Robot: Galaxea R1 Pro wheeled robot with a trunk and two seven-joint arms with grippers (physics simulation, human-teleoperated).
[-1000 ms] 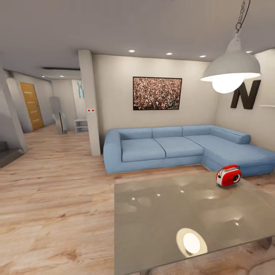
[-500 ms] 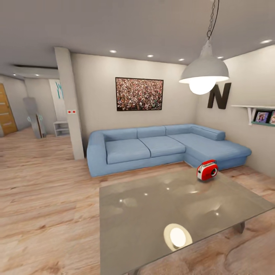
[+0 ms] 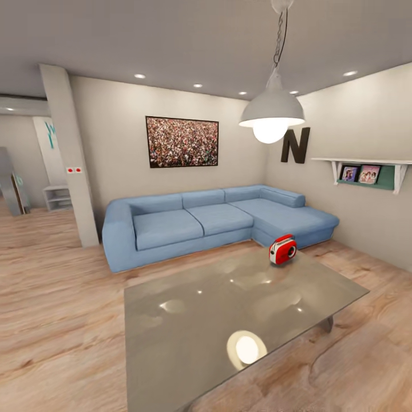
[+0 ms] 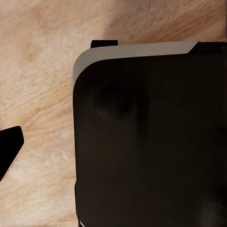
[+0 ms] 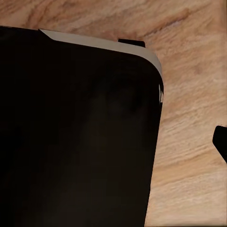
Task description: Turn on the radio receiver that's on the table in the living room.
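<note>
The radio [image 3: 282, 249] stands upright on the far right part of the counter [image 3: 189, 320], near its far edge, with bare glossy top all around it. Its red face with the round dial is turned toward the near right. The counter is long and low, grey-taupe, and mirrors the lamp [image 3: 271, 112] as a bright oval near its front edge. One leg [image 3: 326, 324] shows under the right corner.

Behind the counter runs the blue sofa [image 3: 200, 223], an L-shape whose chaise end lies just beyond the radio. Above the sofa hangs a framed picture [image 3: 182, 142]. The white dome lamp hangs on a chain over the counter's far side, above the radio. On the right wall are a dark letter N [image 3: 294, 145] and a white shelf [image 3: 366, 171] with two small pictures. A pillar [image 3: 71, 166] stands left of the sofa, and a small white rack [image 3: 57, 197] sits beyond it. Light wood floor [image 3: 57, 297] lies between the camera and the counter's left side.

Both wrist views show a dark, rounded body with a pale rim over the wood floor [image 4: 42, 71]. From these pictures I cannot tell whether either pincer is apart or together.
</note>
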